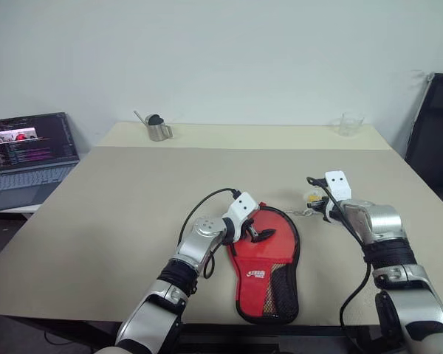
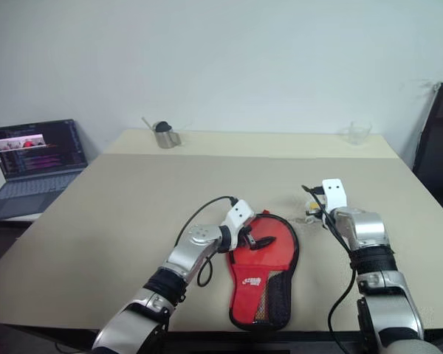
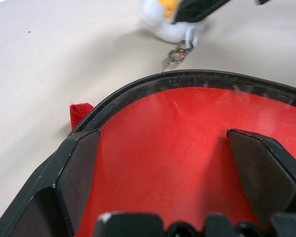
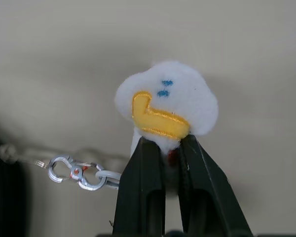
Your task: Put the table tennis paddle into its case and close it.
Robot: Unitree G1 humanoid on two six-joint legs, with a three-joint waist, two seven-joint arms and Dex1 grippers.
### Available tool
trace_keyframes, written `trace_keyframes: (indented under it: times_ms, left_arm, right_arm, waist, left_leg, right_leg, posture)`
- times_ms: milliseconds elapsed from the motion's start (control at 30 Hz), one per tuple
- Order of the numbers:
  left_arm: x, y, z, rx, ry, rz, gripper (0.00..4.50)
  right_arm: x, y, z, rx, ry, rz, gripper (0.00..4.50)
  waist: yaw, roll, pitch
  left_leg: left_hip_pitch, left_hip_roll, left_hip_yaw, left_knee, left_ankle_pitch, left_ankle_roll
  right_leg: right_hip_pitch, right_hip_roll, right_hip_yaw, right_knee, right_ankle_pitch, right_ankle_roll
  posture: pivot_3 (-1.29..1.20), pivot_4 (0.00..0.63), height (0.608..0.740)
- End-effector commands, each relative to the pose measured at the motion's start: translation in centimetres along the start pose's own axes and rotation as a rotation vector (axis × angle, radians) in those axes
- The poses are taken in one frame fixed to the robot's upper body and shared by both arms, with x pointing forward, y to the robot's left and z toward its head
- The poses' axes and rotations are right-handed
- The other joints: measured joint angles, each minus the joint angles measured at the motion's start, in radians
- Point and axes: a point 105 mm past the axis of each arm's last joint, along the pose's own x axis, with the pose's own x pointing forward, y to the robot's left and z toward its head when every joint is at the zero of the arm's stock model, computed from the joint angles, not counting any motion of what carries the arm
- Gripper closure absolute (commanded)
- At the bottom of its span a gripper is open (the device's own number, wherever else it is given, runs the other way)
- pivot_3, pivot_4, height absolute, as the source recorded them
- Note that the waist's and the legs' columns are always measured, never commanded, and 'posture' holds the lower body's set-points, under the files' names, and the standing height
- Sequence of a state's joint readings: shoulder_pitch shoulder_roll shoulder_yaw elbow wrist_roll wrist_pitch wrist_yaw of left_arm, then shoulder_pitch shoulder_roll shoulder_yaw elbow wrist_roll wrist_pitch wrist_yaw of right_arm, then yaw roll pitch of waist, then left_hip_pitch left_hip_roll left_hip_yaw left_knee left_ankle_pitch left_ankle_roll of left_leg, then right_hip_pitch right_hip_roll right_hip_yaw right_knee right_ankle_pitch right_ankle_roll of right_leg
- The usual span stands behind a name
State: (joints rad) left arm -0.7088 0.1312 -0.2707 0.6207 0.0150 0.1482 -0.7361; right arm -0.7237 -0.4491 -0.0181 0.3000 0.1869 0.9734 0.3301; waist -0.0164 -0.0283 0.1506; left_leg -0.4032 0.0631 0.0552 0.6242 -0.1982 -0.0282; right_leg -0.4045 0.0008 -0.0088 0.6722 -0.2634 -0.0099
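The case (image 1: 266, 269) lies flat on the beige table (image 1: 133, 199) near its front edge, red front up with the white logo and black mesh panel toward the near end, black rim all round; the table tennis paddle cannot be told apart from the case from the head views, and whether it is inside I cannot tell; the left gripper (image 1: 257, 233) rests over the round upper part of the case with its black fingers (image 3: 81, 163) spread wide apart, and the left wrist view shows red fabric between them; the right gripper (image 4: 165, 148) is off to the right of the case, its fingers pinched together on a small white plush charm (image 4: 167, 101) with a yellow beak; a silver clip and chain (image 4: 79, 173) run from the charm toward the case rim; a laptop (image 1: 29, 158) sits open at the far left, a metal cup (image 1: 159, 129) and a clear glass (image 1: 350, 124) stand at the far edge.
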Motion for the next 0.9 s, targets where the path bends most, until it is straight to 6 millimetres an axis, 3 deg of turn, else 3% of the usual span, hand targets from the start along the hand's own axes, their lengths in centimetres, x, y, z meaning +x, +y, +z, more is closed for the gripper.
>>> trace_keyframes:
  times_ms: [33, 233, 600, 900]
  left_arm:
    - [-0.3, -1.8, -6.4, -0.054, 0.228, -0.048, 0.00]
    - [-0.3, -2.0, -6.4, -0.047, 0.229, -0.056, 0.00]
    - [-0.4, -2.2, -6.8, -0.037, 0.241, -0.064, 0.00]
    - [-0.3, -2.6, -7.2, -0.027, 0.255, -0.074, 0.00]
  right_arm:
    - [-2.0, -0.4, 0.3, -0.036, -0.012, 0.027, 4.49]
    - [-3.7, -0.3, -1.0, -0.073, 0.021, 0.063, 4.49]
    - [-6.6, 1.8, -4.7, -0.167, 0.116, 0.218, 4.49]
    - [-8.4, 1.5, -7.8, -0.245, 0.192, 0.297, 4.49]
  waist:
    - [0.001, 0.000, 0.000]
    - [0.002, 0.000, 0.000]
    - [0.009, -0.002, -0.001]
    - [0.014, -0.007, -0.008]
  left_leg:
    - [0.000, 0.000, 0.000, 0.000, 0.000, 0.000]
    - [-0.001, 0.000, -0.001, -0.002, 0.000, 0.000]
    - [-0.005, -0.001, -0.001, -0.003, -0.004, 0.005]
    - [-0.004, -0.002, -0.002, -0.009, -0.004, 0.005]
  right_leg:
    - [0.000, 0.000, 0.000, 0.000, 0.000, 0.000]
    - [0.001, 0.000, -0.001, -0.007, 0.001, 0.001]
    - [0.000, 0.000, -0.002, -0.014, 0.001, 0.002]
    - [0.001, 0.000, -0.004, -0.021, 0.001, 0.002]
  posture:
    - [0.00, 0.150, 0.740]
    - [0.00, 0.150, 0.740]
    - [0.00, 0.150, 0.740]
    - [0.00, 0.150, 0.740]
